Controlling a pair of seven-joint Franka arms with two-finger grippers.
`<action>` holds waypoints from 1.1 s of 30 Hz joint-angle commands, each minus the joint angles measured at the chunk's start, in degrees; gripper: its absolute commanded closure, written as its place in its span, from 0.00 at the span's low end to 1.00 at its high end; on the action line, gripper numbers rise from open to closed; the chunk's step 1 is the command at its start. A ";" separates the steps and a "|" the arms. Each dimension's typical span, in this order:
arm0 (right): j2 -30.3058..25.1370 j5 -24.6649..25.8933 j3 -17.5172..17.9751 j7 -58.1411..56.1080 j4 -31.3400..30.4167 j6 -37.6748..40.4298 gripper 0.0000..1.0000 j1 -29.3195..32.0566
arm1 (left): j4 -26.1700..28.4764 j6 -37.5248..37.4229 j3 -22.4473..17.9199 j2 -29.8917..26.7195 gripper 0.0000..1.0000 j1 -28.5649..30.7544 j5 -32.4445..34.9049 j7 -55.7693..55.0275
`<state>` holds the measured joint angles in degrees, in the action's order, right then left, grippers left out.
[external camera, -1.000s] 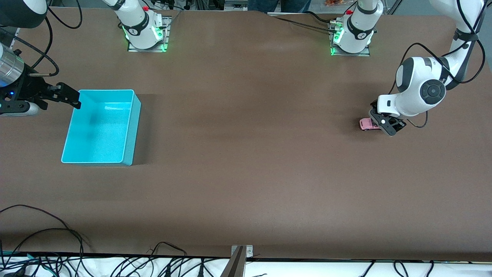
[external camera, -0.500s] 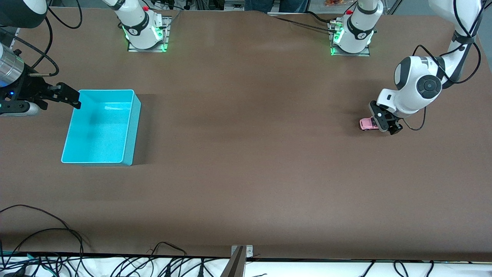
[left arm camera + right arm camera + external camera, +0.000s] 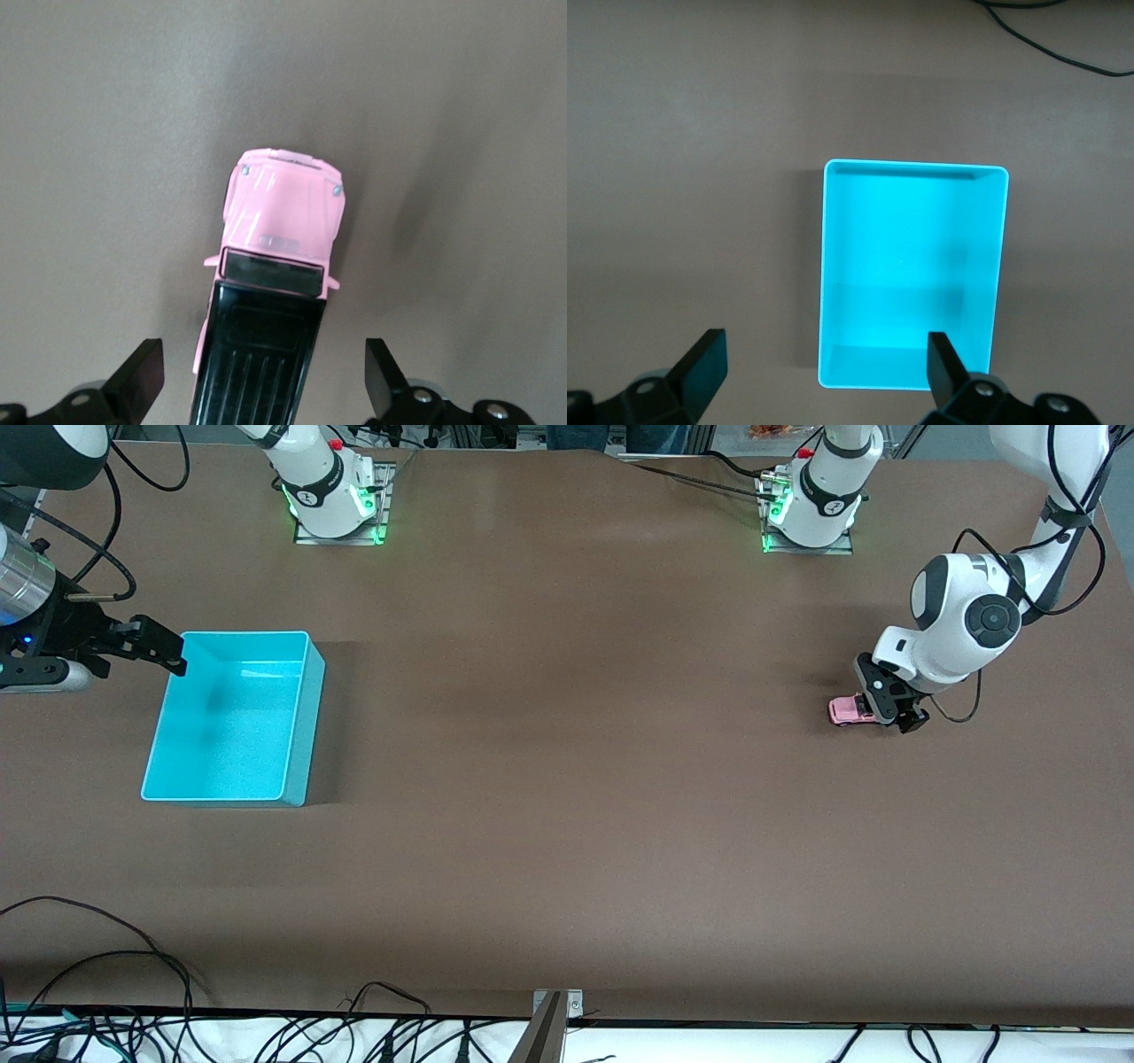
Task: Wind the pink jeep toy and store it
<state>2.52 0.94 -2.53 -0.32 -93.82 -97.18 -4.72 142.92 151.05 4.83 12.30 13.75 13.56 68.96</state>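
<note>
Pink jeep toy [image 3: 275, 266] sits on its wheels on the brown table [image 3: 567, 779], at the left arm's end. I read the left gripper [image 3: 889, 707] as low over the toy's rear half, fingers [image 3: 137, 381] spread wide, one on either side of the black roof and clear of it. Nothing is pinched. The pink hood projects out ahead of the fingertips. My right gripper [image 3: 164, 651] waits at the right arm's end, spread and holding nothing, above the turquoise bin [image 3: 912, 274]; I see nothing in the bin.
</note>
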 commanded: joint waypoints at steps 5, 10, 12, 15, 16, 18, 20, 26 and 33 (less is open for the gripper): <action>0.56 -0.67 -0.02 -0.91 1.36 0.59 0.00 0.32 | -0.10 1.79 0.00 0.53 0.00 0.31 0.15 1.18; 0.56 -0.67 -0.02 -0.91 1.36 0.50 0.00 0.32 | -0.10 1.79 0.00 0.53 0.07 -0.12 0.77 1.27; 0.56 -0.67 -0.02 -0.91 1.36 0.59 0.00 0.32 | -0.10 1.79 0.00 0.61 0.09 -0.21 0.86 1.27; 0.56 -0.67 -0.02 -0.91 1.36 0.59 0.00 0.32 | -0.10 1.88 0.00 1.05 0.18 -0.21 0.86 1.27; 0.56 -0.67 -0.02 -0.91 1.36 0.50 0.00 0.32 | -0.10 1.97 0.00 1.40 0.25 -0.21 0.86 1.36; 0.56 -0.67 -0.02 -0.91 1.36 0.59 0.00 0.32 | -0.10 2.49 0.00 1.41 0.40 -0.21 0.86 1.36; 0.56 -0.67 -0.02 -0.91 1.36 0.50 0.00 0.32 | -0.10 2.59 0.00 1.41 0.61 -0.21 0.95 2.32; 0.56 -0.67 -0.02 -0.91 1.36 0.50 0.00 0.32 | -0.36 2.59 0.09 1.23 0.81 -1.70 0.95 4.61; 0.56 -0.67 -0.02 -0.91 1.36 0.50 0.00 0.32 | -1.32 2.32 0.44 0.70 0.93 -4.61 0.95 4.70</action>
<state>2.52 0.94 -2.53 -0.32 -93.82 -97.18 -4.71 142.74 153.22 5.30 13.31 10.90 13.56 72.87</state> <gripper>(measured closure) 0.000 0.476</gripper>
